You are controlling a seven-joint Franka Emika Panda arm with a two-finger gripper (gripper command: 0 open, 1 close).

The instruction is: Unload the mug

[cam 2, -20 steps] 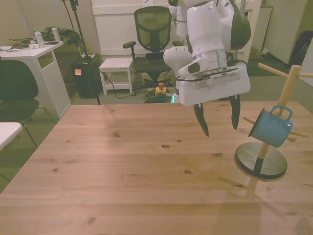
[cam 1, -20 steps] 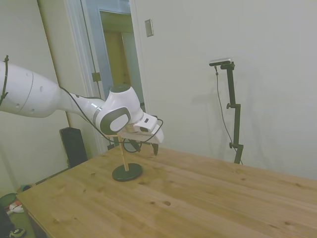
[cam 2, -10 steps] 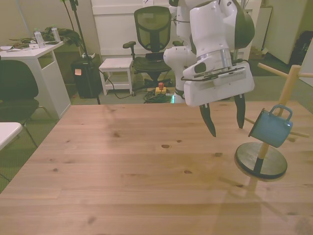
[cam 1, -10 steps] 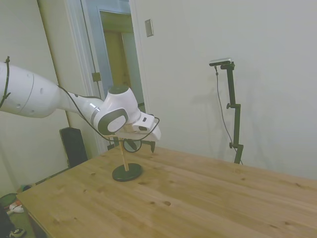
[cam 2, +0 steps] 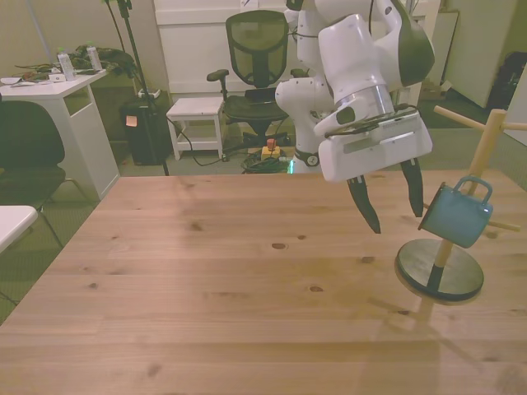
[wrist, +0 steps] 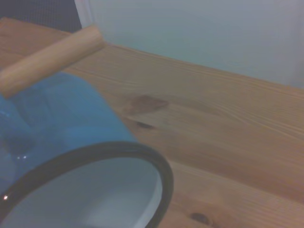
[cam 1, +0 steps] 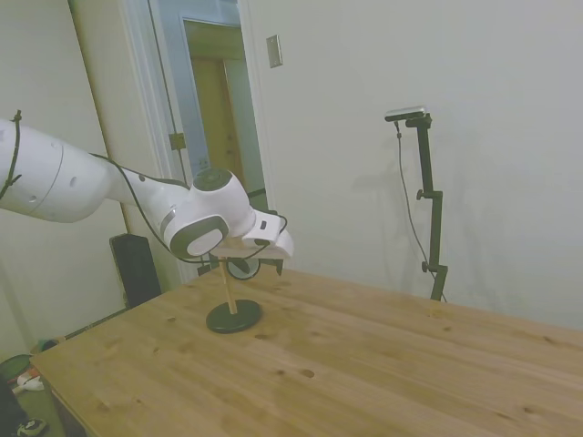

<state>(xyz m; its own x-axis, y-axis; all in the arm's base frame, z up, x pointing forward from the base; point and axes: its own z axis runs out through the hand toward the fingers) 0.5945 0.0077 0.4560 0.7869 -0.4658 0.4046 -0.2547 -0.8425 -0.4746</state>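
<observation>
Front view: wooden desk point(cam 2: 214, 280) across the lower frame, white arm point(cam 2: 362, 49) reaching over its far edge. Shifted since the earlier frames toward the front view's right, closer to the mug tree point(cam 2: 461, 206). Gripper point(cam 2: 392, 202) hanging above the desk, tilted, jaws apart and empty, clamped on nothing. Fingertip nearer the tree just beside the mug point(cam 2: 457, 214), apart from it as far as visible. Mug light blue, hung by its small handle on a lower peg of the tree, tilted, above the dark round base point(cam 2: 439, 270), unmoved from before.

Side view: arm point(cam 1: 55, 177) entering from the picture's left, wrist housing lower and nearer the tree's post point(cam 1: 228, 287) than before, covering the pegs; mug partly visible under the gripper, jaws too small to judge.

Wrist view: mug point(wrist: 52, 123) filling much of the close patch, blue wall, dark rim, white inside, a wooden peg point(wrist: 47, 59) crossing just over it, desk point(wrist: 223, 118) planks beyond.
</observation>
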